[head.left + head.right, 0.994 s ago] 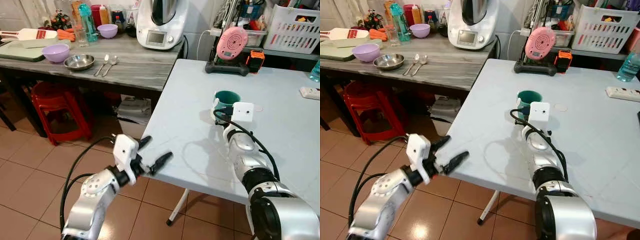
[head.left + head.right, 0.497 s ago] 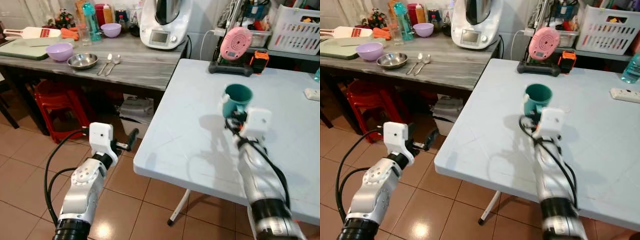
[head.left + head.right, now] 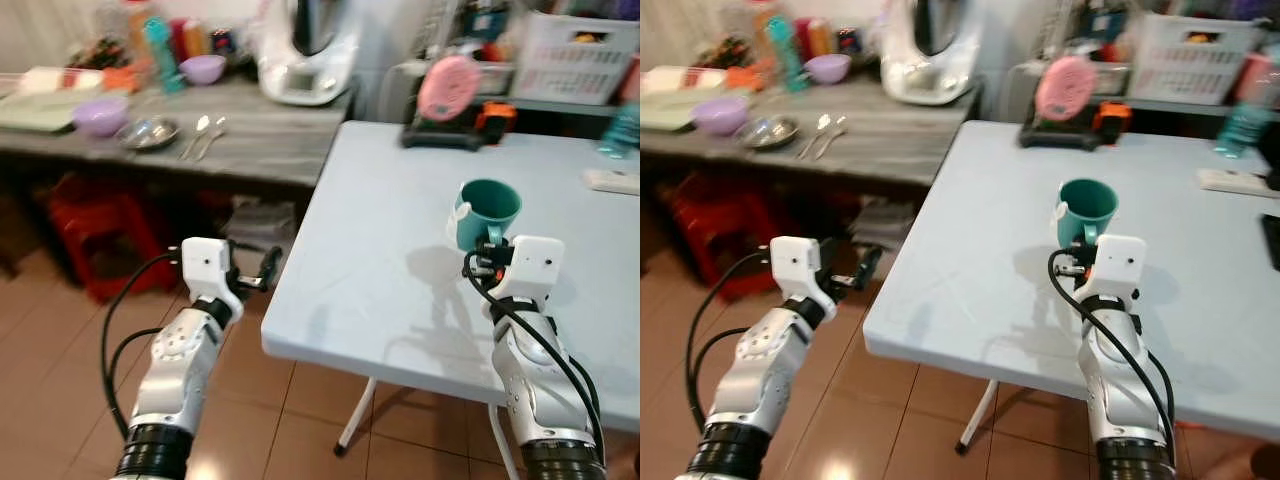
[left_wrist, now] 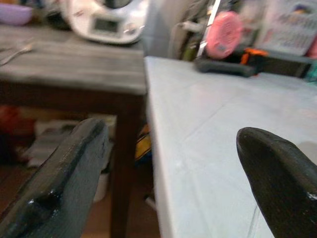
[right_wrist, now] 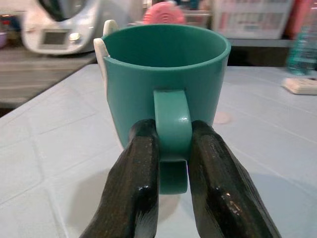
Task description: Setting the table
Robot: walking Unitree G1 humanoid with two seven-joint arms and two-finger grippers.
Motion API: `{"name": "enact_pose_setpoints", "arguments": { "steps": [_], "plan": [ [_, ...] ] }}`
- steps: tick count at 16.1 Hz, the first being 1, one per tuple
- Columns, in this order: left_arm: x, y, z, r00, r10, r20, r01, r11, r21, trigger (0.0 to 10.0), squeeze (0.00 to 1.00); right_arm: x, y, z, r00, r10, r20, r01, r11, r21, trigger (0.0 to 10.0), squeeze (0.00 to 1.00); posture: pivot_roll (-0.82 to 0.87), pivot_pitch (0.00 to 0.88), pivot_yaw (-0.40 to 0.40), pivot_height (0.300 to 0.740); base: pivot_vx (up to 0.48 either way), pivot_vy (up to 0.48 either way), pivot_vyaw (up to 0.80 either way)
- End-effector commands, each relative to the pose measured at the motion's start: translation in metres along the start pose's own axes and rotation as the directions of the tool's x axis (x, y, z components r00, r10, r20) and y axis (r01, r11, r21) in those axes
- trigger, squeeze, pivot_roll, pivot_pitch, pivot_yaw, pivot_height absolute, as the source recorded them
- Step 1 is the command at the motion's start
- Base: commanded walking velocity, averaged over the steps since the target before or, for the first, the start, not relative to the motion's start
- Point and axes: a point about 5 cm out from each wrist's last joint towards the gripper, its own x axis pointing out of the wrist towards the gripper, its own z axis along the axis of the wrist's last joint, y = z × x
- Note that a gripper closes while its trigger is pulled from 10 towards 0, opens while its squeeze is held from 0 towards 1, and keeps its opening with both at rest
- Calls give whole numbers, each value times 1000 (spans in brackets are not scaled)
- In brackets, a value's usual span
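While the head camera looked down across the pale blue table (image 3: 380,240), the left eye view showed the right gripper (image 3: 487,252) carrying a teal mug (image 3: 486,212) over the table's near right part, the mug upright and apparently lifted a little clear, its shadow falling on the top to its left; the left gripper (image 3: 262,272) hung off the near left edge of the table, above the tiled floor (image 3: 60,340), with nothing in it; on the grey counter (image 3: 250,140) far to the left lay a steel bowl (image 3: 148,132), two spoons (image 3: 203,133) and a purple bowl (image 3: 98,114). In the right eye view the same layout held; the mug stood well short of the pink device (image 3: 1062,88) at the far edge. In the left wrist view the two black fingers (image 4: 64,183) stood wide apart, framing the table's corner; in the right wrist view the fingers (image 5: 136,193) were clamped on the mug's handle (image 5: 172,131) from both sides, the cup's mouth up. By my judgement the step in hand was lifting the mug off the table; the next move would call for keeping hold of it and carrying it away, then fetching bowls and spoons from the counter.
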Motion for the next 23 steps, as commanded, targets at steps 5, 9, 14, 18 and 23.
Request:
{"name": "enact_pose_setpoints", "arguments": {
  "steps": [5,9,14,18,23],
  "plan": [
    [-2,6,-1,1000,19,3,-20,1000,6,10000,0,-2,6,10,1000,9,27,-9,1000,17,10000,0,-39,0,6,740,0,415,-243],
    [0,5,-2,1000,18,3,-18,1000,3,10000,0,-5,12,10,1000,18,24,-18,1000,19,10000,0,-50,0,9,740,0,425,0],
    [1,5,-2,1000,20,2,-20,1000,3,10000,0,-6,11,8,1000,14,19,-15,1000,25,10000,0,-53,0,11,740,0,430,0],
    [1,5,-3,1000,22,0,-22,1000,4,10000,0,-7,11,8,1000,10,17,-11,1000,29,10000,0,-51,0,13,740,0,430,-656],
    [2,5,-4,1000,18,-2,-18,1000,5,10000,0,-7,9,7,1000,-2,15,2,1000,31,10000,0,-53,0,16,740,0,433,-537]
  ]
}}
